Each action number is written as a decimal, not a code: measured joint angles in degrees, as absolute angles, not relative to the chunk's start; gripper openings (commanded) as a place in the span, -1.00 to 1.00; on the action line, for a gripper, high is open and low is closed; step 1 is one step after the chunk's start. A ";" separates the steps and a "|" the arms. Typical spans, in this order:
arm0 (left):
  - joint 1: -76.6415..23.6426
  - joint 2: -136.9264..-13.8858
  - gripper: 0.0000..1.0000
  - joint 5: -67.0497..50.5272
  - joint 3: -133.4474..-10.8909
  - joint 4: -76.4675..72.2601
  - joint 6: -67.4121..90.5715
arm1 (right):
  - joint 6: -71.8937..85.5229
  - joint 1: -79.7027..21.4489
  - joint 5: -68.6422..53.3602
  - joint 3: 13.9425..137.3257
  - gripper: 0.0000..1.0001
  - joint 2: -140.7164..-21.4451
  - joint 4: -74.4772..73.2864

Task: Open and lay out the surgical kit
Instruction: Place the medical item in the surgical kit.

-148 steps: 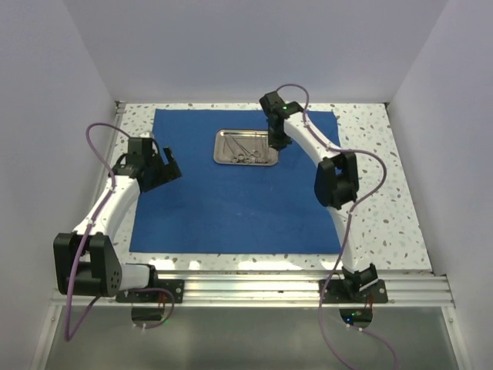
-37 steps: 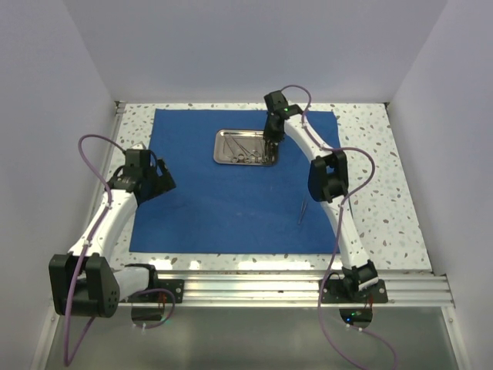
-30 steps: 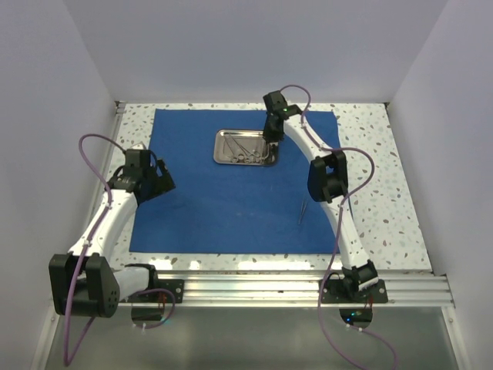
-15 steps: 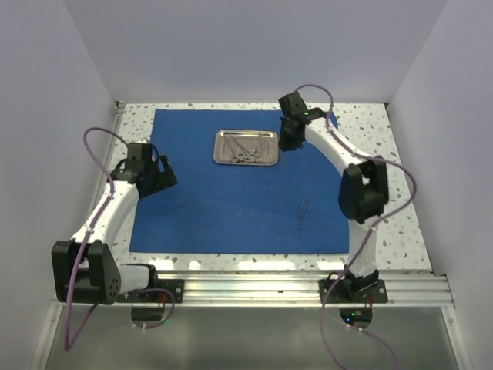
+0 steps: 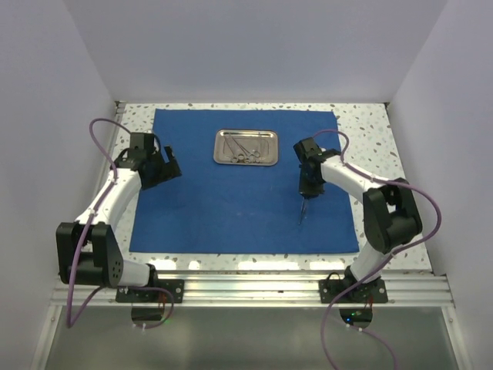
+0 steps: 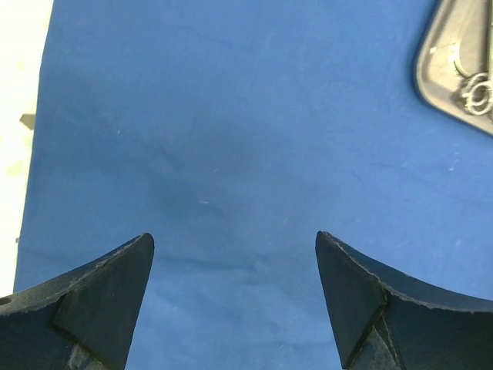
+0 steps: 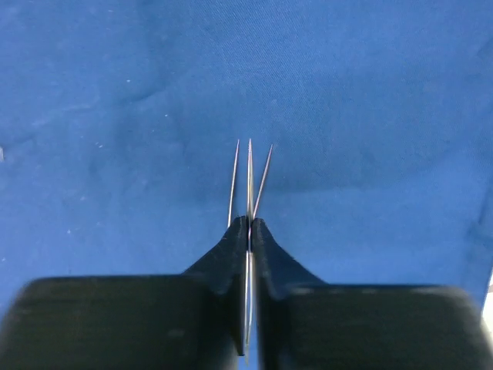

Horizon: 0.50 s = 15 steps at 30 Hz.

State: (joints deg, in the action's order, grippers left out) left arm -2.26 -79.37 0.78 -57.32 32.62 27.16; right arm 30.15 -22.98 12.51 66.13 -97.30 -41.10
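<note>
The royal-blue cloth wrap [image 5: 223, 208] lies spread flat on the table. The steel tray [image 5: 218, 148] sits on its far middle with several thin silver instruments [image 5: 245, 148] in it; its corner shows in the left wrist view [image 6: 451, 73]. Silver tweezers [image 5: 302, 214] lie on the cloth at the right. My right gripper [image 5: 306, 190] hovers just above their far end, shut on a thin silver instrument [image 7: 249, 166] seen edge-on; the two prongs of the lying tweezers [image 7: 233, 181] show beside it. My left gripper [image 5: 164, 169] is open and empty over the cloth's left part [image 6: 231, 154].
Speckled tabletop [image 5: 385, 177] borders the cloth on the left, right and far sides. White walls close in the back and both sides. An aluminium rail [image 5: 254, 287] with both arm bases runs along the near edge.
My right gripper has left the tray and swung right and nearer, to above the lying tweezers, carrying a thin instrument. The left arm has shifted slightly farther.
</note>
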 measured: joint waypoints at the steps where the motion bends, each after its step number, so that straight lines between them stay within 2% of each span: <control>1: -2.26 -79.40 0.79 0.56 -57.60 32.62 27.16 | 30.37 -22.98 12.51 66.04 -0.57 -97.89 -41.06; 2: -2.26 -79.42 0.79 0.27 -57.80 32.51 27.16 | 30.44 -22.98 12.53 66.04 -0.42 -98.21 -40.91; 3: -2.26 -79.42 0.79 0.12 -57.91 32.42 27.16 | 30.65 -22.98 12.56 66.04 -0.17 -98.28 -40.75; 5: -2.26 -79.44 0.79 -0.23 -57.95 32.42 27.16 | 30.87 -22.98 12.69 66.17 0.08 -98.28 -40.82; 6: -2.26 -79.46 0.79 -0.34 -57.95 32.42 27.16 | 30.92 -22.98 12.80 66.43 0.30 -98.28 -40.91; 7: -2.26 -79.46 0.79 -0.45 -57.95 32.42 27.16 | 31.05 -22.98 12.93 66.70 0.38 -98.28 -41.01; 12: -2.26 -79.46 0.78 -0.56 -57.95 32.42 27.16 | 30.87 -22.98 13.54 73.01 0.41 -98.28 -43.35; 15: -2.26 -79.44 0.78 -0.56 -57.95 32.42 27.18 | 30.83 -22.98 12.86 81.73 0.36 -100.14 -43.97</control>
